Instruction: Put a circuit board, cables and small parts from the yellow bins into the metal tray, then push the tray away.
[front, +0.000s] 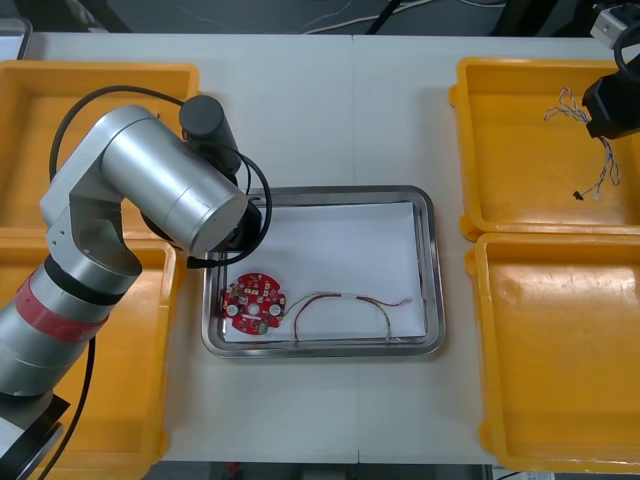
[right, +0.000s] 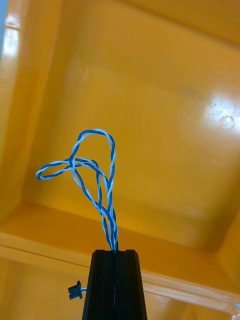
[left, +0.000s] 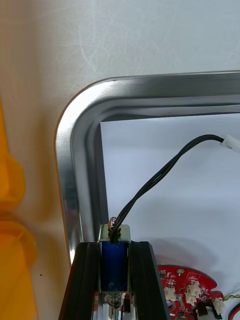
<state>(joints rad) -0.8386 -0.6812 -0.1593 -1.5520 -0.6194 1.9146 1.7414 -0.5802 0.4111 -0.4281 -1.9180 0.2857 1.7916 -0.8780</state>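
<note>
In the left wrist view my left gripper (left: 114, 267) is shut on a small metal part (left: 114, 250) with a blue body. A black cable (left: 165, 175) runs from that part over the white inside of the metal tray (left: 75, 150), close to its corner. The round red circuit board (front: 253, 303) and a red and yellow cable (front: 345, 308) lie in the tray (front: 432, 250). My right gripper (right: 115, 260) is shut on the twisted blue and white cable (right: 95, 170), held above the far right yellow bin (front: 520, 190). From the front the cable (front: 603, 160) dangles below the right gripper (front: 612, 108).
My left arm (front: 160, 180) reaches across the tray's left side and covers part of the left yellow bins (front: 60, 110). The near right bin (front: 560, 350) sits beside the tray. Bare table (front: 330, 110) lies beyond the tray.
</note>
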